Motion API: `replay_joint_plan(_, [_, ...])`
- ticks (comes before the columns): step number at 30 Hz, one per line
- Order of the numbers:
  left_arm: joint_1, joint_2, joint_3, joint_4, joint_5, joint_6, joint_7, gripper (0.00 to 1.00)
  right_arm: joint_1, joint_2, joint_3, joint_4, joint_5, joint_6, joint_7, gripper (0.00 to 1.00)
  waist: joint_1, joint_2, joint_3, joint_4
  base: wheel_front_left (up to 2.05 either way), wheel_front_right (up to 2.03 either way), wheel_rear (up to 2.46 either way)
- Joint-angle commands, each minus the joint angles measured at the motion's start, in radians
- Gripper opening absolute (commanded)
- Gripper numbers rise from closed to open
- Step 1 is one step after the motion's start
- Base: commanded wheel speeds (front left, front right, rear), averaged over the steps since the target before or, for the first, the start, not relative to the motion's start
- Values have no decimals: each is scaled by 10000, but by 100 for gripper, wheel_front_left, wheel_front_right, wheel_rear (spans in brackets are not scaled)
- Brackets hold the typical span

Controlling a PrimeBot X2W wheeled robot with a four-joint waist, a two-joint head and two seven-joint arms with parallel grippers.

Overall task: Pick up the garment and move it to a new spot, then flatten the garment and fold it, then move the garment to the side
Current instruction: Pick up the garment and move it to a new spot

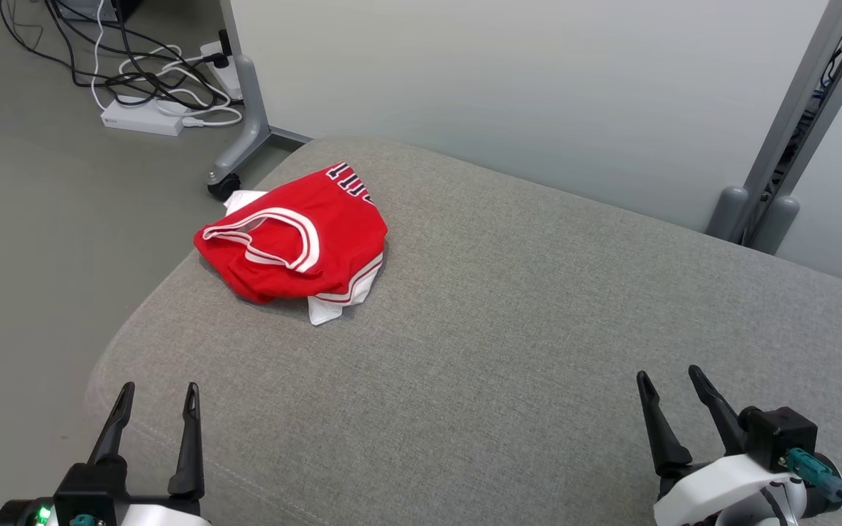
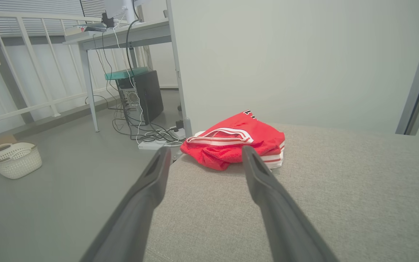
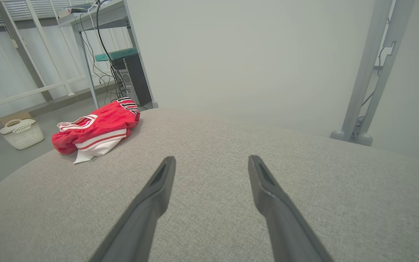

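Picking up comes first: the grey cushion point(image 1: 538, 351) carries the red garment point(image 1: 304, 234) bunched near its far-left corner. The left pincer point(image 1: 159, 387), spread and empty at the near-left edge, should reach forward and pinch a thick fold. The right pincer point(image 1: 667, 373), likewise spread, hovers near-right.

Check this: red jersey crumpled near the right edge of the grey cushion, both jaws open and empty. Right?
Wrong side. The red jersey lies crumpled near the left edge of the grey cushion, towards its far corner, as the head view shows. The rest holds: both sets of jaws are open and empty.
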Motion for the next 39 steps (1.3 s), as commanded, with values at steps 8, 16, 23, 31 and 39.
replay_joint_plan(8, [5,18,-59,-160,-128,137,13,100,-177,-129,94,111,89,1,-104,100,0,0,64,-38,0,0,0])
replay_joint_plan(16, [-941,319,-83,-274,-318,-201,61,100,-291,-183,213,116,82,1,-76,100,0,0,234,-380,0,0,0])
replay_joint_plan(23, [-2219,730,-134,363,-410,-549,5,100,-537,-207,412,60,-5,1,26,100,0,0,529,-931,0,0,0])
replay_joint_plan(31, [-3802,1164,-63,1894,-625,-821,-74,100,-928,-289,539,-76,-142,1,166,100,0,0,1072,-1848,0,0,0])
replay_joint_plan(39, [-5242,1576,53,3585,-1073,-1085,-133,100,-1258,-389,616,-296,-268,1,310,100,0,0,1708,-2574,0,0,0])
